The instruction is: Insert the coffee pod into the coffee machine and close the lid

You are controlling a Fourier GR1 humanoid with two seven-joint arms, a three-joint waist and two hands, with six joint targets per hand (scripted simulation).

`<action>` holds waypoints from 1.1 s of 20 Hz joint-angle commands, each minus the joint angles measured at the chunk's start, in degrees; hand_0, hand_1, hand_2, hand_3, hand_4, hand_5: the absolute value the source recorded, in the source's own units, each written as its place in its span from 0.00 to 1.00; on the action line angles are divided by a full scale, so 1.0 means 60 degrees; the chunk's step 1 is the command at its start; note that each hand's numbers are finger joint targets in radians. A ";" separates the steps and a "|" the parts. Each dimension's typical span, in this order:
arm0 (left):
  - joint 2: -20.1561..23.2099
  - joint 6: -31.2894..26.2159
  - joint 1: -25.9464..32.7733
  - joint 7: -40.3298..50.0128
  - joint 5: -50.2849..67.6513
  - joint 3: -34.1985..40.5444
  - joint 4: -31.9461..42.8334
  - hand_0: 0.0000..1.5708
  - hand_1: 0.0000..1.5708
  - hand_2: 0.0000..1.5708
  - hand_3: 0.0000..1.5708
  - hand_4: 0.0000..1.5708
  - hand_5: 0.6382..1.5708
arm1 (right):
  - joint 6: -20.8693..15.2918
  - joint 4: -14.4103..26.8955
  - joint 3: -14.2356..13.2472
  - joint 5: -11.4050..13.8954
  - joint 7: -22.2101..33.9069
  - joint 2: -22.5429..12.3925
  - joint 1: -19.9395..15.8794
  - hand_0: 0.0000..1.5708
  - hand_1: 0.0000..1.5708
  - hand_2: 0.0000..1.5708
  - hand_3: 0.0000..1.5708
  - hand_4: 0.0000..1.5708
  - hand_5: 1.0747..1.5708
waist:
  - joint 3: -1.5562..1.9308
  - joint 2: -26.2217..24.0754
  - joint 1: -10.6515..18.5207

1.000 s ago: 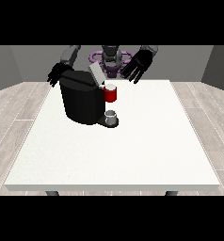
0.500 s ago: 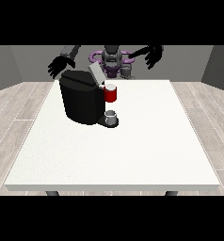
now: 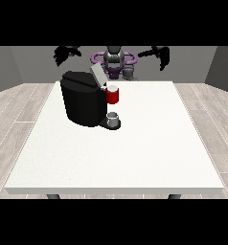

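The black coffee machine (image 3: 85, 103) stands on the left half of the white table (image 3: 135, 153), its grey lid (image 3: 97, 75) tilted up and open. A red thing at the machine (image 3: 112, 95) sits under the lid at the front. A small grey thing (image 3: 113, 118) rests on the machine's base. Another small grey thing (image 3: 129, 72) stands at the table's far edge, in front of the robot. The hand at the view's left (image 3: 65, 53) is raised above and behind the machine with fingers spread, holding nothing. The hand at the view's right (image 3: 162, 55) is lifted high, fingers hanging straight, also holding nothing.
The robot's torso (image 3: 114, 60) is behind the table's far edge. White tabletop stretches in front of and to the right of the machine. Grey floor surrounds the table.
Both hands have lifted away from the machine and the one at the view's right has swung outward. The machine and its lid have not moved.
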 commanded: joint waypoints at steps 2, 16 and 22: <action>-0.0285 -0.0348 0.0891 0.0163 0.0563 0.0141 -0.0274 0.00 0.00 0.00 0.00 0.00 1.00 | 0.0539 -0.0701 0.0152 -0.0074 0.0561 -0.0494 -0.0322 0.00 0.00 0.00 0.00 0.00 1.00 | 0.0002 -0.0616 0.0419; -0.0771 -0.0449 0.1955 0.0670 0.1672 -0.0480 -0.2983 0.00 0.00 0.00 0.00 0.07 1.00 | 0.1608 -0.0535 0.0319 0.0035 0.0224 -0.0947 -0.1589 0.00 0.00 0.00 0.00 0.14 1.00 | 0.0007 0.0750 0.1140; -0.1091 0.0032 0.2824 0.1374 0.2383 -0.1334 -0.4030 0.00 0.00 0.00 0.00 0.00 1.00 | 0.1419 -0.0129 0.0586 0.0095 0.0551 -0.0337 -0.2138 0.00 0.00 0.00 0.00 0.00 1.00 | 0.0006 0.0962 0.1198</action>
